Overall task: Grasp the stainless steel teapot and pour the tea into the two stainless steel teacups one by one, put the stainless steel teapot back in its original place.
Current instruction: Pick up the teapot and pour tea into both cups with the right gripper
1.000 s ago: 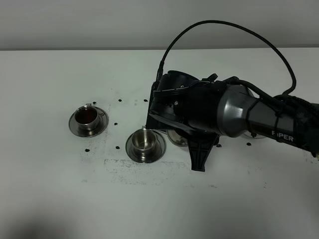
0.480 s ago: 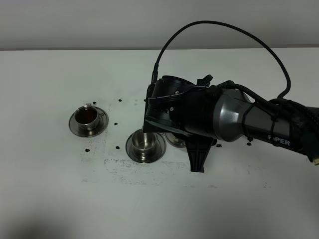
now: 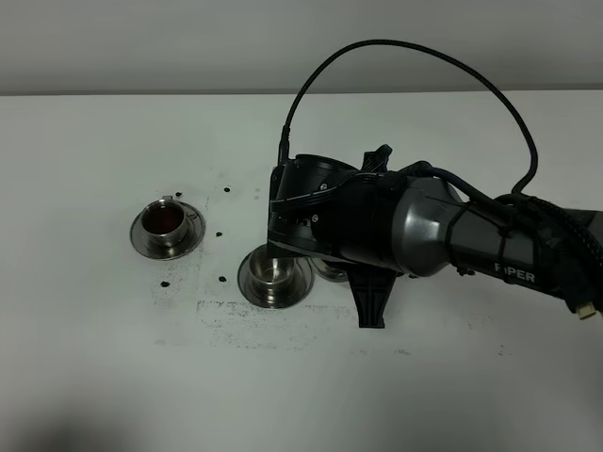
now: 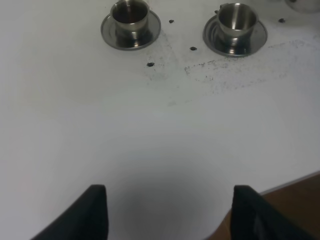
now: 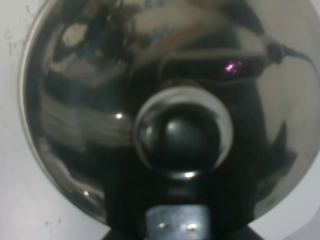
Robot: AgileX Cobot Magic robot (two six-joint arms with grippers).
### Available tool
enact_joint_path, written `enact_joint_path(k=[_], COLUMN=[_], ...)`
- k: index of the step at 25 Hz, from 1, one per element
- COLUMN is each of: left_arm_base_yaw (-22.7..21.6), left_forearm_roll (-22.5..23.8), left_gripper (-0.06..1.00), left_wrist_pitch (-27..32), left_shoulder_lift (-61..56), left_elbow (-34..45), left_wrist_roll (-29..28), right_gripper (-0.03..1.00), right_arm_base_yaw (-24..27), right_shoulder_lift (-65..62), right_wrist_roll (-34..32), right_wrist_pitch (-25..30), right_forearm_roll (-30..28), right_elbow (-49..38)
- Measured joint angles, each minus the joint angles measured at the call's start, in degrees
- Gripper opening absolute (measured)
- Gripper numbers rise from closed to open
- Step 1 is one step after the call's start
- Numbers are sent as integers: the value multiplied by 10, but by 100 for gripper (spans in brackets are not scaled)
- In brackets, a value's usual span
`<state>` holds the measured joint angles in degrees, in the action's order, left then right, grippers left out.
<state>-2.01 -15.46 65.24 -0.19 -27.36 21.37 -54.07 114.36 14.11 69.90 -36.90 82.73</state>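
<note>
My right gripper (image 5: 175, 217) is clamped fully closed. The stainless steel teapot (image 5: 95, 100) it grips fills its wrist camera, with the knobbed lid (image 5: 182, 132) dead centre. From the high camera, my right arm (image 3: 443, 231) hides most of the pot, which is just beside the middle teacup (image 3: 274, 271) on its saucer (image 3: 252, 287). The left teacup (image 3: 170, 242) holds reddish-brown tea (image 3: 164, 218). My left gripper (image 4: 170, 212) hangs wide open and empty above the white table (image 4: 150, 140).

table (image 3: 94, 377): white | on it: filled teacup's saucer (image 3: 194, 239); other teacup's saucer (image 3: 252, 292); black specks (image 3: 219, 234)
</note>
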Motion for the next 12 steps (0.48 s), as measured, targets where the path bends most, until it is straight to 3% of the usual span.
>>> enact_joint_path(k=[12], left_arm_base_yaw=[0], left_forearm_roll=[0], left_gripper=[52], left_wrist_pitch=[0], left_shoulder_lift=[0], left_elbow=[0], left_wrist_roll=[0], right_gripper=[17], right_arm_base_yaw=[0], right_shoulder_lift=[14], right_wrist_roll=[0], right_wrist_pitch=[0], right_forearm_roll=[-14], right_elbow=[-2])
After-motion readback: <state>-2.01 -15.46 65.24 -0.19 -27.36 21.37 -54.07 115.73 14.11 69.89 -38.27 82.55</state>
